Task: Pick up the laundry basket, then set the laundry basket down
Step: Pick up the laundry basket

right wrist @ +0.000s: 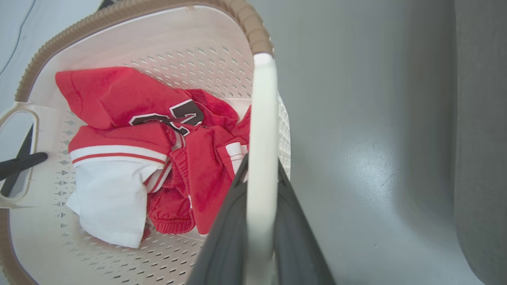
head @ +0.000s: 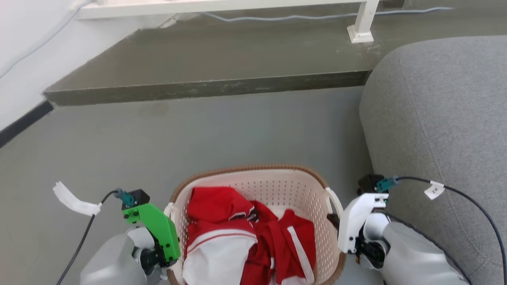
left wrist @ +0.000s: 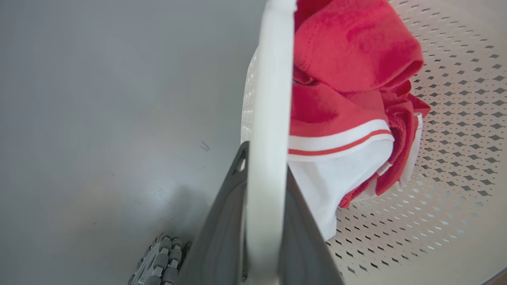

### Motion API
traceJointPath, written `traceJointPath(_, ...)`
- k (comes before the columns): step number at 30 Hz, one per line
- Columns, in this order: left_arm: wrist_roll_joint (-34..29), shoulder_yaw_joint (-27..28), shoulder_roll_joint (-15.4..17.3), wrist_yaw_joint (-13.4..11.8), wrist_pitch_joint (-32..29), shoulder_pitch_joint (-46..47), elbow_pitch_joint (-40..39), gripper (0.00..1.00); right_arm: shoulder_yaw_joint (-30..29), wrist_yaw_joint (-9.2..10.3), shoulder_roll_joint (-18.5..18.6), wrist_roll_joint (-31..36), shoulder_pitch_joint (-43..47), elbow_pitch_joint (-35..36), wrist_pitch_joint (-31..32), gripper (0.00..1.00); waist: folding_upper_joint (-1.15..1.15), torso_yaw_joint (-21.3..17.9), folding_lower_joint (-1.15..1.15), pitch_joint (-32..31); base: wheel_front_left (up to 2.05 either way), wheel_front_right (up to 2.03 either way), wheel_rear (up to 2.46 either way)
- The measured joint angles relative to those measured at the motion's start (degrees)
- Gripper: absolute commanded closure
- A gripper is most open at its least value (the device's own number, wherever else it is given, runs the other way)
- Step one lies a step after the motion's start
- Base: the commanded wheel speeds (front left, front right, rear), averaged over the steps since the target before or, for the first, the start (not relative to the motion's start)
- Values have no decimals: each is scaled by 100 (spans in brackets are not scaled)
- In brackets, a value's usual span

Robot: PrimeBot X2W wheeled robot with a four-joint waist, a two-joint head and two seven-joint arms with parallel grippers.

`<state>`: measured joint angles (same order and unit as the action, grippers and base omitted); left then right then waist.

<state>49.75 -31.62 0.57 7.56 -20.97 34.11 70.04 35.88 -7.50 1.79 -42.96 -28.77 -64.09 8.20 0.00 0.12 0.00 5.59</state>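
Note:
The laundry basket (head: 277,186) sits low in the middle of the head view, cream and perforated with a brown rim (head: 245,169). Red-and-white clothes (head: 237,237) lie inside. My left gripper (left wrist: 265,158) is shut on the basket's white left handle (left wrist: 269,99), which runs up between both dark fingers (left wrist: 222,229). My right gripper (right wrist: 261,162) is shut on the white right handle (right wrist: 263,99) in the same way. In the head view the left gripper (head: 171,221) and right gripper (head: 334,219) flank the basket. Whether the basket touches the floor cannot be told.
A grey sofa (head: 435,118) stands close on the right. A raised dark step (head: 206,87) crosses the floor ahead, with a white post foot (head: 361,33) and a cable on it. A wall lies to the left. One of my wheels (left wrist: 160,261) shows beneath the left handle.

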Motion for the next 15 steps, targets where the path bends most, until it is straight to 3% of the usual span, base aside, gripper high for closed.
traceJointPath(15, 74, -27, 9, 0, -76, -181, 22, 100, 121, 0, -3, -197, 142, 0, 68, 100, 0, -21, 0, -220, 0, 0, 0)
